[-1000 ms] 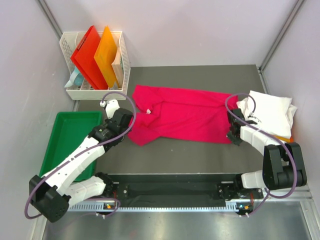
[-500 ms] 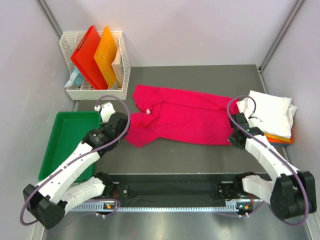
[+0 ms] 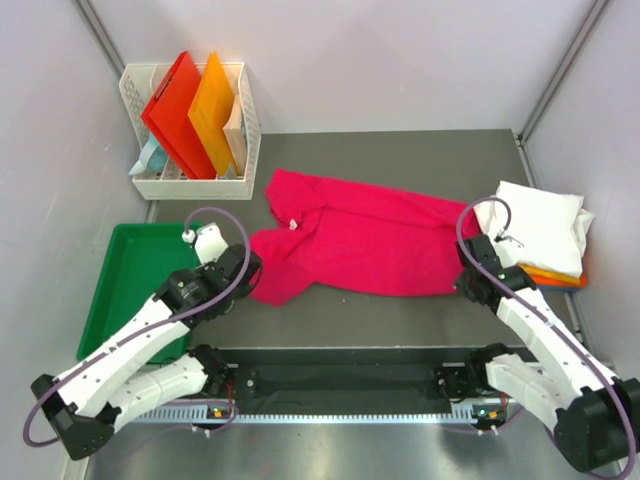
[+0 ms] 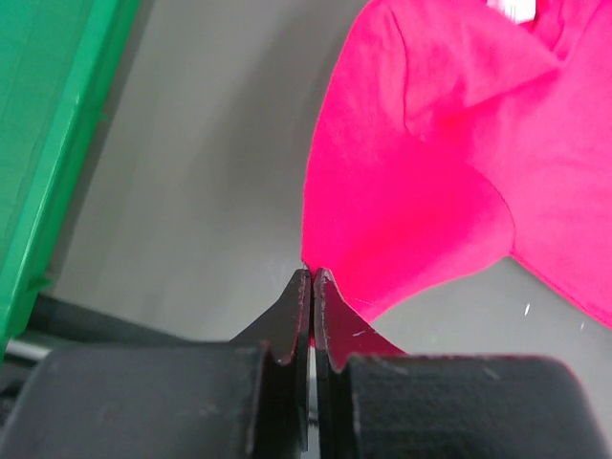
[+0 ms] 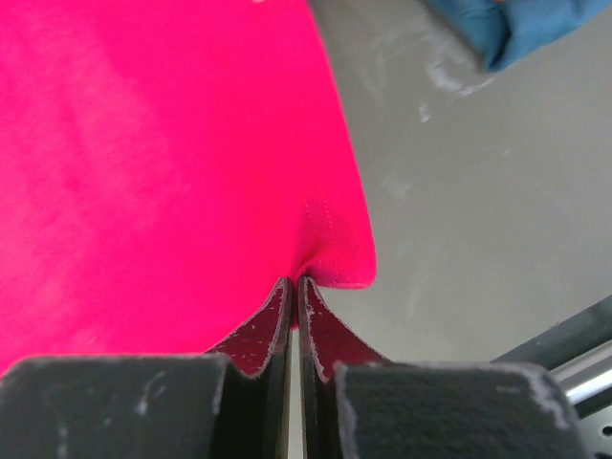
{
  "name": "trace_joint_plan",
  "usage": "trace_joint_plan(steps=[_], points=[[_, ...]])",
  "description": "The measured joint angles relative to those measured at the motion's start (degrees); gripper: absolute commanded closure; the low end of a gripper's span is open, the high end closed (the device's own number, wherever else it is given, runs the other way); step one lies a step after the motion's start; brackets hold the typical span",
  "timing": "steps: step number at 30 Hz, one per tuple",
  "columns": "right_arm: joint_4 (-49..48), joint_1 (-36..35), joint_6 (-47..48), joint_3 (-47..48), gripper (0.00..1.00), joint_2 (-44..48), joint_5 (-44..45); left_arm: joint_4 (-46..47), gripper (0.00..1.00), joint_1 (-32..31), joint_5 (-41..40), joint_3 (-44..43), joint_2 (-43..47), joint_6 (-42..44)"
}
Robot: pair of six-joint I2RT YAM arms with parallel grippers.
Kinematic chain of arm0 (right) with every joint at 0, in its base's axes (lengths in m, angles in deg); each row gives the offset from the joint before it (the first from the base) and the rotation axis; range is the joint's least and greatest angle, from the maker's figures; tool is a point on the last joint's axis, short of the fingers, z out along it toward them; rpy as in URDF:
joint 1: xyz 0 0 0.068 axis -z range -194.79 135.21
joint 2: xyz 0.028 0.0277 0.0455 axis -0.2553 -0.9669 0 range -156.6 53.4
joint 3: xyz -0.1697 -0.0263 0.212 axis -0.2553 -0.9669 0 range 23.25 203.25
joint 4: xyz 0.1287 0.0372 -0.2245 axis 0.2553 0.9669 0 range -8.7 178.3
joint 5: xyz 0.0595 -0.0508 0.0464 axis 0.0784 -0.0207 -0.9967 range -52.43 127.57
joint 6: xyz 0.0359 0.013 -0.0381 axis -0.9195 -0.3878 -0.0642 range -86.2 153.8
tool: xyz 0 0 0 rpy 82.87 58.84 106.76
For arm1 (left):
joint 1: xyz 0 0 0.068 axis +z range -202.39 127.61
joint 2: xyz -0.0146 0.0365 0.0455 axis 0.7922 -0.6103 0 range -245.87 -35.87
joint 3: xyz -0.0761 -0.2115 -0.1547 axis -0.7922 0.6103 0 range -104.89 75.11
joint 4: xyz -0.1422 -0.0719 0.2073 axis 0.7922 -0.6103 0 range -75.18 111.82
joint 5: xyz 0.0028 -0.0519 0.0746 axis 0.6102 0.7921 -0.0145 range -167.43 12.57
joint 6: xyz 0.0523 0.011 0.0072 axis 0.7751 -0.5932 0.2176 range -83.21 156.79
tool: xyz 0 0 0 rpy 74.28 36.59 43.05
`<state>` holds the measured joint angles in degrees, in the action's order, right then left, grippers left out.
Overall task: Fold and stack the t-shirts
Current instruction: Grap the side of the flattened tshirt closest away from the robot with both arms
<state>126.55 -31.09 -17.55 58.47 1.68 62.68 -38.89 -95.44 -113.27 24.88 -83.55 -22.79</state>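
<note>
Magenta, one spread t-shirt (image 3: 370, 240), its near edge pinched by left gripper (image 4: 311, 273) and right gripper (image 5: 294, 280).

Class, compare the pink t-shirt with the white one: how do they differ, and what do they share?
The pink t-shirt lies spread out and rumpled; the white t-shirt is folded. The left tool and right tool pinch the pink t-shirt's edge; neither grips the white t-shirt. Both are soft cloth.
</note>
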Motion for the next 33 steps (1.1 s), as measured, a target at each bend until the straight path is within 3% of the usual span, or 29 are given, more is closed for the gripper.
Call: trace_joint_plan(steps=[7,17,27,33], points=[[4.2,-5.4,-4.6,0.0,1.0,4.5,0.4,-4.5,1.0,-4.7,2.0,-2.1,-3.6,-6.0],[10.3,-6.7,-8.8,0.0,1.0,8.7,1.6,-11.2,1.0,-18.6,2.3,-2.2,-6.4,-16.5],[11.9,-7.0,-9.9,0.1,1.0,9.0,2.1,-12.1,1.0,-19.7,1.6,-2.2,-6.9,-19.2],[12.8,-7.0,-9.7,2.3,1.0,10.1,4.7,-11.5,1.0,-19.7,-3.7,-4.5,-7.8,-17.1]])
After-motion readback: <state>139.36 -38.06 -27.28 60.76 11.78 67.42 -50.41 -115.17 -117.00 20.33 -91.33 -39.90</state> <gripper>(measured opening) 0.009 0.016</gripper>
